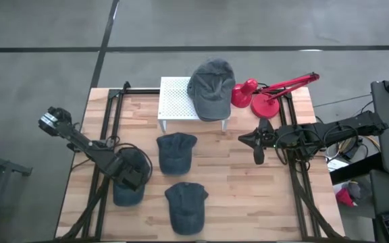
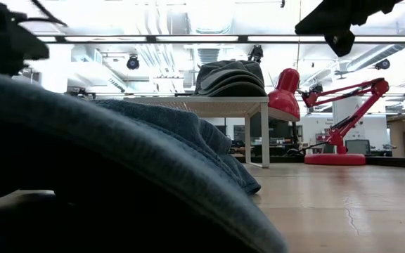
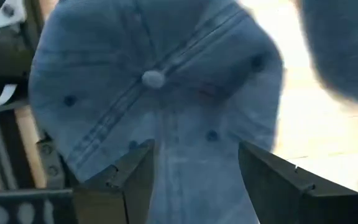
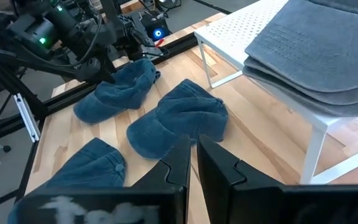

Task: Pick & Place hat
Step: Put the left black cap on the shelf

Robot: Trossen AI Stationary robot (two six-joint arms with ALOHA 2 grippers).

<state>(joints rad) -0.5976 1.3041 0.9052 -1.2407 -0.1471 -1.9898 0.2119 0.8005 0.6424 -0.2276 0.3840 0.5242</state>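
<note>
Three blue denim caps lie on the wooden table: one at the left [image 1: 125, 192], one in the middle [image 1: 176, 152] and one near the front edge [image 1: 184, 206]. My left gripper [image 1: 132, 174] is low over the left cap. It is open, and its fingers [image 3: 135, 177] are both over the cap's crown [image 3: 166, 99], just below the top button [image 3: 153, 78]. My right gripper [image 1: 258, 145] is shut [image 4: 193, 155] and hovers right of the middle cap [image 4: 179, 121], holding nothing. Grey caps [image 1: 211, 88] are stacked on a white perforated stand [image 1: 174, 101]. My left gripper comes at the left cap's crown from above, with both open fingers over it. I cannot tell whether the fingers touch the cloth. The cap lies flat on the table.
A red desk lamp [image 1: 269, 94] stands at the far right, beside the stand. Black frame rails [image 1: 107, 121] run along the table's left and right sides [image 1: 296, 169]. Bare wood [image 1: 242, 196] lies between the front cap and the right rail.
</note>
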